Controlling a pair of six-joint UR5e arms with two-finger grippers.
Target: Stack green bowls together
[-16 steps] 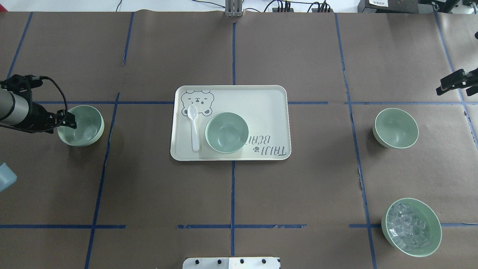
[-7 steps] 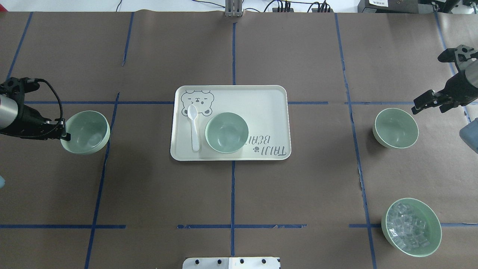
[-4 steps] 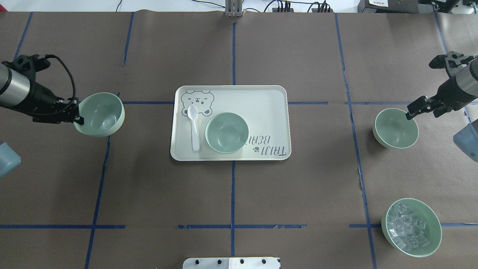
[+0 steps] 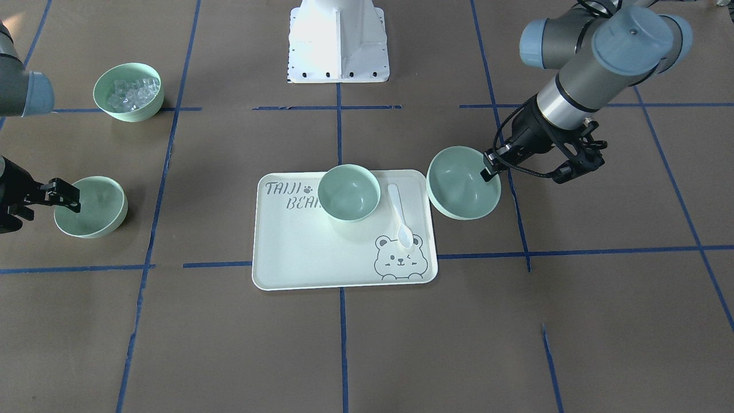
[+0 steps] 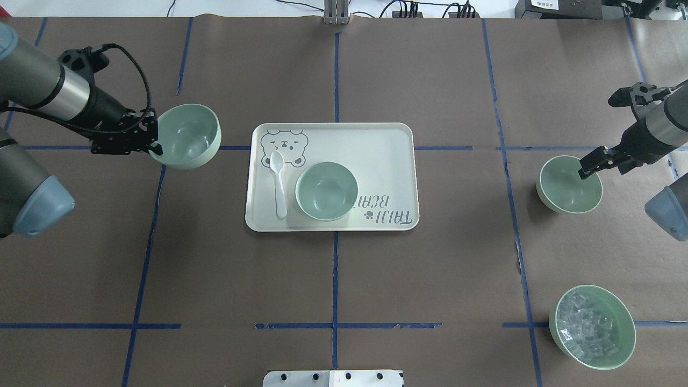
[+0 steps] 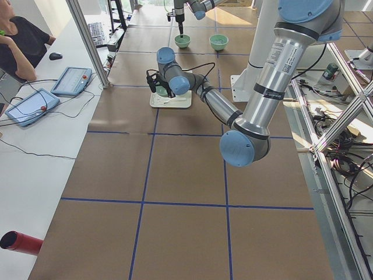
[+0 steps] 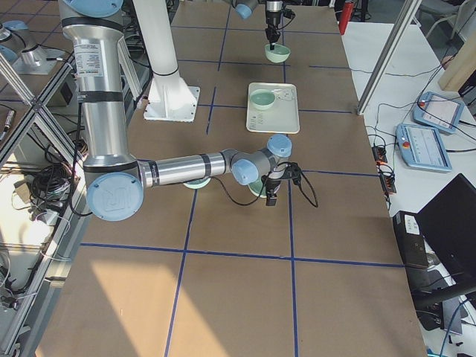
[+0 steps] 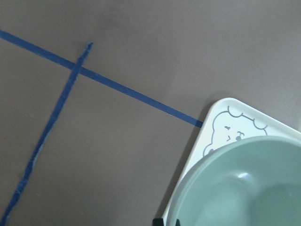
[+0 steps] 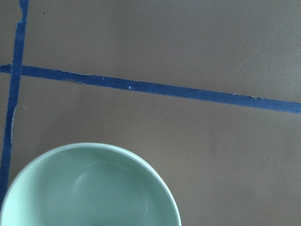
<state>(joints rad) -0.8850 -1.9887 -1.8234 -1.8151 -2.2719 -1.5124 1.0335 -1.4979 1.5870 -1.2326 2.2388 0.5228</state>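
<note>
The left gripper (image 5: pixel 153 146) is clenched on the rim of a green bowl (image 5: pixel 188 135), aloft just beside the bear corner of the tray (image 5: pixel 387 141). It should centre over the bowl on the tray (image 5: pixel 326 191) before lowering. Well right of the tray, the right gripper (image 5: pixel 585 171) meets the rim of the third bowl (image 5: pixel 564 189), grip unclear. Only the left wrist view shows the held rim overlapping the tray.

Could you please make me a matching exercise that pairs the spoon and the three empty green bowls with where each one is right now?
Things:
1. spoon
2. left bowl
3. middle bowl
4. right bowl

Places:
A. stands upright on the tray
B. stands on the brown paper
C. gripped at its rim by the left gripper
D. lies with its head on the bear print

Pairs: 1-D, 2-C, 3-A, 4-B.
</note>
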